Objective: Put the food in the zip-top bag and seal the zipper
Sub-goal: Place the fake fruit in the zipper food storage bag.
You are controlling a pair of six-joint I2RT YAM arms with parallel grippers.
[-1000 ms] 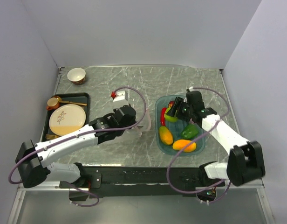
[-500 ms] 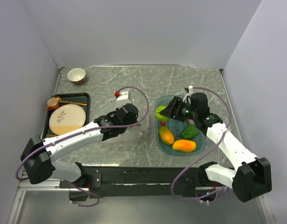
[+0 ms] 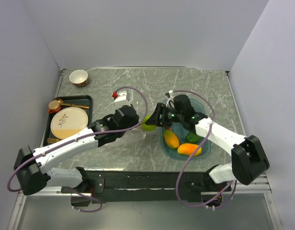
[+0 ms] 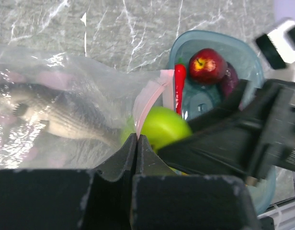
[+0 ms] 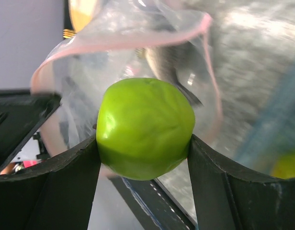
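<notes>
Right wrist view puts the green apple (image 5: 145,128) squarely between the fingers of my right pincer (image 5: 142,141), which grasps it on both sides, right at the open mouth of the zip-top bag (image 5: 85,67). The zipper (image 5: 119,44) arcs over and around the apple as a pink loop, so I judge the fruit to be at the threshold, not yet inside. My left pincer (image 4: 137,143) is clenched on that zipper strip, lifting one lip so the mouth gapes toward the right. A grey fish-shaped toy (image 4: 56,117) shows through the plastic.

The bag sits near the middle of the counter (image 3: 138,81), just left of the teal tray (image 4: 209,34). The rest of the food waits in that tray: the dark red apple (image 4: 207,64), red chili (image 4: 180,88) and eggplant (image 4: 230,81) at its far end, the green pepper (image 3: 193,136) and two mangoes (image 3: 170,139) at its near end.

So I am in the loading step, with most pieces unloaded and sealing a long way off. Next I need to push the apple leftward, well past the zipper, then release it and back the right pincer out without snagging the lip. The left grip must hold firm throughout, or the mouth will collapse.
</notes>
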